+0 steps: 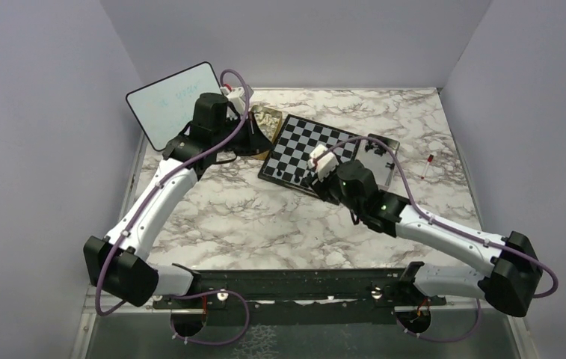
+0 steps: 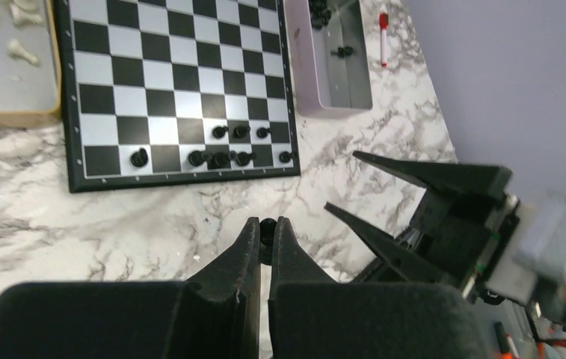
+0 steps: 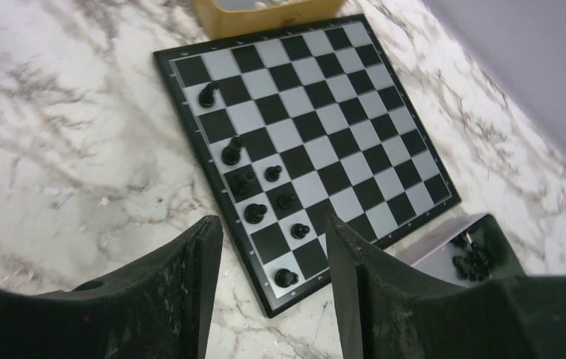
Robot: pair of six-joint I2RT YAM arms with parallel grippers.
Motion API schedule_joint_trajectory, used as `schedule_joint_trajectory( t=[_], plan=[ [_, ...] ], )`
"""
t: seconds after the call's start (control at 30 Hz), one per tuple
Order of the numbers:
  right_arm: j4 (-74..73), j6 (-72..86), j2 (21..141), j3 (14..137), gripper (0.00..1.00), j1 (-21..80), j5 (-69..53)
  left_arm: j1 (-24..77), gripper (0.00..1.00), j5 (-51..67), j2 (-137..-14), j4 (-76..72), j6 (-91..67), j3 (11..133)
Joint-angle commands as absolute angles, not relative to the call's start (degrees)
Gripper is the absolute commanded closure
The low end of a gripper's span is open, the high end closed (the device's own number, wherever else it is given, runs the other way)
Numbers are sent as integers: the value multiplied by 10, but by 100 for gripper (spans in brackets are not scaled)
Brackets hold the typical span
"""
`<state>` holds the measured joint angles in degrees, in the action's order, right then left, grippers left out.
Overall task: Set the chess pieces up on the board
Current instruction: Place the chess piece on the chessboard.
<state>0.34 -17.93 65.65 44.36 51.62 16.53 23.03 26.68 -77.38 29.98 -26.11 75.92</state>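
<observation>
Only eight tiny black chessmen are set on the black-and-white checked board. Left claw is closed, seemingly on another black piece; right claw is spread, empty.

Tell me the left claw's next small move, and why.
Probably carry the left claw forward over the board and lower it onto an empty square in the near row. It is shut on a small black piece, off the board above the marble, and that row has gaps between its black pieces. The right claw stands open, empty.
</observation>
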Motion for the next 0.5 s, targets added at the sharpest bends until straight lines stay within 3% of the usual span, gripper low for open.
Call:
schedule_joint_trajectory(
  t=[0.0,0.47],
  plan=[
    [-41,-63,696,484,44,440,155,253,96,178,-734,244,-244,733],
    [-132,186,791,571,44,177,-35,417,96,-18,-742,120,-202,667]
  ],
)
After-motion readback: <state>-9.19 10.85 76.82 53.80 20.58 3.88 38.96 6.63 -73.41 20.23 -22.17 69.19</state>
